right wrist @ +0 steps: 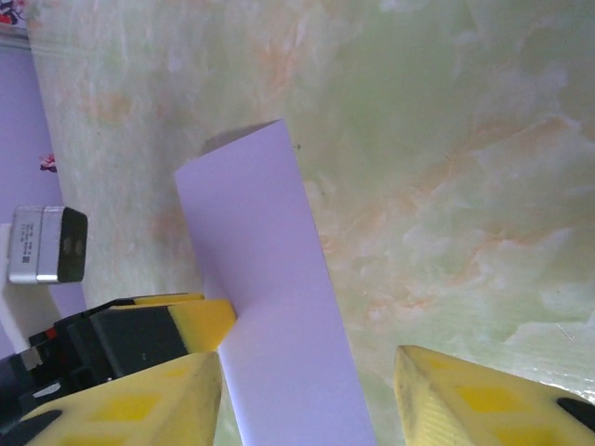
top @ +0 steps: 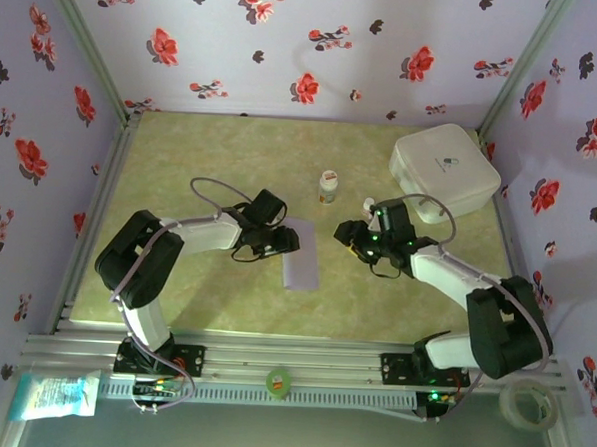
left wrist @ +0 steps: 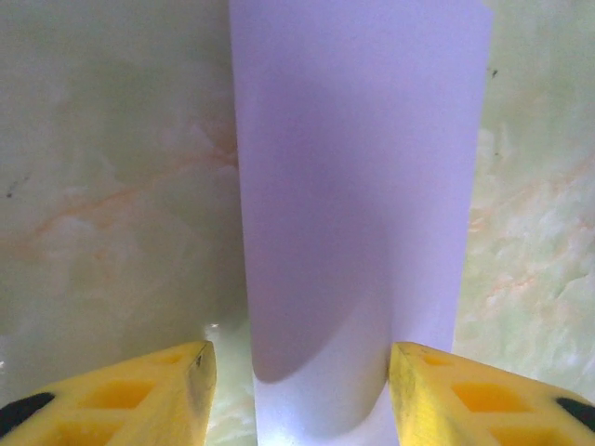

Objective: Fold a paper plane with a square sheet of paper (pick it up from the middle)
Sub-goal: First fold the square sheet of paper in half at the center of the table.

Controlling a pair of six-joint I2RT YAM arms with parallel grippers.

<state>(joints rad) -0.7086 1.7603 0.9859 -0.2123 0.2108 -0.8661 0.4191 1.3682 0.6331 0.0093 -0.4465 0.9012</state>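
Observation:
The square sheet of paper (top: 301,254) lies on the table as a narrow pale lilac rectangle, folded over lengthwise. My left gripper (top: 284,241) is at its left edge, low over the table. In the left wrist view the left gripper (left wrist: 299,372) is open and the paper (left wrist: 358,204) runs away between its yellow fingers (left wrist: 167,390). My right gripper (top: 351,242) hovers a little to the right of the sheet. Seen from the right wrist, the right gripper (right wrist: 307,381) is open above the paper (right wrist: 270,307), gripping nothing. A left fingertip (right wrist: 200,321) touches the sheet's edge.
A white rounded box (top: 445,169) stands at the back right. Two small white bottles (top: 327,186) (top: 370,203) stand behind the paper, the second close to the right gripper. Floral walls close in the table on three sides.

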